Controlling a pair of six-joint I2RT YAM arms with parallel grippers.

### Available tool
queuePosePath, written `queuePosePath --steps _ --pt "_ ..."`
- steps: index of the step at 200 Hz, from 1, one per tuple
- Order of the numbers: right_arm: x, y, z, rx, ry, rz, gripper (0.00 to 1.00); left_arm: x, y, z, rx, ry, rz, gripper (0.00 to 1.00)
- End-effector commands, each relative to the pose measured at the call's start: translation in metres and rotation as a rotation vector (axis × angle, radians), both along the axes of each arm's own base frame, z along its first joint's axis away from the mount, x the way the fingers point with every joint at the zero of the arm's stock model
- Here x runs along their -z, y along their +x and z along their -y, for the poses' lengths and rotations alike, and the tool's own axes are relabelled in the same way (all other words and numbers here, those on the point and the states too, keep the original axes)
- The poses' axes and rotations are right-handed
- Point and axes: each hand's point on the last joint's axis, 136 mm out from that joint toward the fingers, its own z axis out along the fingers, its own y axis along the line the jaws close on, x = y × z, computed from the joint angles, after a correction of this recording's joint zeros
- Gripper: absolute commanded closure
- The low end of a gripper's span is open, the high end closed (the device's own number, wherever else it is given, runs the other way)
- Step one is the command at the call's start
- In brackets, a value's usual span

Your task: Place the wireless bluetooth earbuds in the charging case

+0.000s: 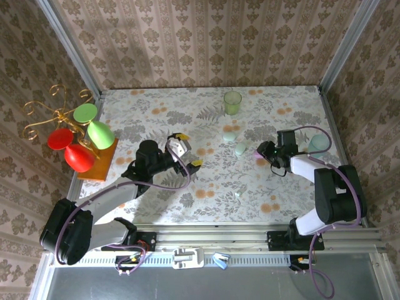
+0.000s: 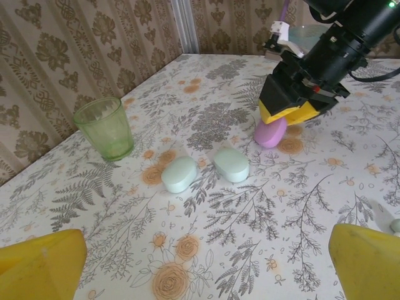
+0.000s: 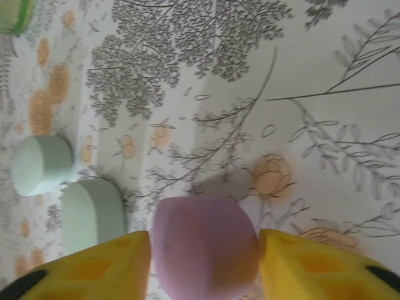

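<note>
**A:** Right of the table's centre, between the right gripper [image 2: 290, 115] pads [image 3: 312, 262]: pink-purple case [image 3: 201, 225], with one pad flush on each flank. Entered as being released. The case stands on edge on the cloth.

**B:** Reason for that release?

**A:** My reading is that it is letting go of the case, having set it down. Lid open or closed: cannot tell.

**B:** Left gripper [image 1: 188, 151]?

**A:** Fingers spread wide with nothing between them. It hovers left of centre, facing the cases, and is probably free to fetch.

**B:** The earbuds?

**A:** One tiny pale bud [image 2: 395, 225], as far as it resolves, lies loose on the cloth toward the near edge, well apart from the pink-purple case. It is not inserted.

**B:** Neighbours?

**A:** First mint case [image 2: 179, 174] and second mint case [image 2: 232, 164] lie just beside each other, near the right gripper. Green glass [image 2: 105, 128] stands toward the far edge. A wide swing could knock any of them.
</note>
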Motion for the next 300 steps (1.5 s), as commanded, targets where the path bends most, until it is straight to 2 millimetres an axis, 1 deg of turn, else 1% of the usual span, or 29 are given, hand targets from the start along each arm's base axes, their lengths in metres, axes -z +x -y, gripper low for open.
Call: queuePosePath --steps 1,19,25,27,30,44,61,80,83,99,122,137,144,159,180,197,242,263,300 --pt "-0.002 -0.014 0.020 0.036 -0.113 -0.032 0.39 -0.011 0.013 -0.005 -0.055 -0.041 0.008 0.00" --pt "-0.015 -0.019 0.024 0.032 -0.185 -0.030 0.29 -0.010 0.020 -0.011 -0.094 -0.056 -0.008 0.00" --pt "-0.015 -0.021 0.025 0.027 -0.213 -0.041 0.28 -0.010 0.022 -0.012 -0.105 -0.063 -0.011 0.00" --pt "-0.023 -0.020 0.024 0.027 -0.220 -0.020 0.27 -0.010 0.023 -0.013 -0.108 -0.064 -0.011 0.00" --pt "-0.029 -0.019 0.024 0.026 -0.232 -0.007 0.27 -0.010 0.024 -0.014 -0.113 -0.067 -0.013 0.00" --pt "-0.038 -0.021 0.019 0.001 -0.297 -0.008 0.25 -0.008 0.028 -0.018 -0.139 -0.076 -0.017 0.00" --pt "-0.048 -0.020 0.007 -0.037 -0.357 -0.010 0.24 -0.006 0.031 -0.023 -0.165 -0.075 -0.022 0.00" --pt "-0.059 -0.013 -0.015 -0.093 -0.406 0.003 0.23 -0.005 0.031 -0.025 -0.178 -0.076 -0.021 0.00" --pt "-0.053 -0.012 -0.019 -0.106 -0.416 -0.015 0.23 -0.005 0.032 -0.026 -0.180 -0.076 -0.021 0.00" --pt "-0.052 -0.004 -0.039 -0.140 -0.423 -0.028 0.22 -0.004 0.031 -0.027 -0.183 -0.075 -0.022 0.00" --pt "-0.041 0.007 -0.065 -0.178 -0.424 -0.056 0.23 -0.003 0.030 -0.027 -0.183 -0.076 -0.021 0.00" --pt "-0.033 0.015 -0.077 -0.193 -0.419 -0.083 0.25 -0.003 0.030 -0.028 -0.184 -0.077 -0.021 0.00" --pt "-0.030 0.018 -0.080 -0.183 -0.420 -0.093 0.27 -0.002 0.029 -0.028 -0.185 -0.077 -0.022 0.00" --pt "-0.018 0.025 -0.086 -0.180 -0.416 -0.137 0.30 0.000 0.028 -0.028 -0.183 -0.080 -0.026 0.00" --pt "-0.005 0.033 -0.091 -0.179 -0.418 -0.191 0.33 0.002 0.027 -0.026 -0.179 -0.081 -0.030 0.00" --pt "0.000 0.039 -0.092 -0.170 -0.425 -0.206 0.35 0.003 0.026 -0.026 -0.178 -0.080 -0.033 0.00" --pt "0.012 0.048 -0.083 -0.138 -0.444 -0.246 0.39 0.003 0.025 -0.025 -0.176 -0.080 -0.031 0.00" --pt "0.014 0.053 -0.079 -0.129 -0.446 -0.246 0.42 0.005 0.025 -0.024 -0.173 -0.084 -0.033 0.00" --pt "0.016 0.060 -0.075 -0.126 -0.427 -0.253 0.42 0.006 0.024 -0.021 -0.164 -0.087 -0.035 0.00"
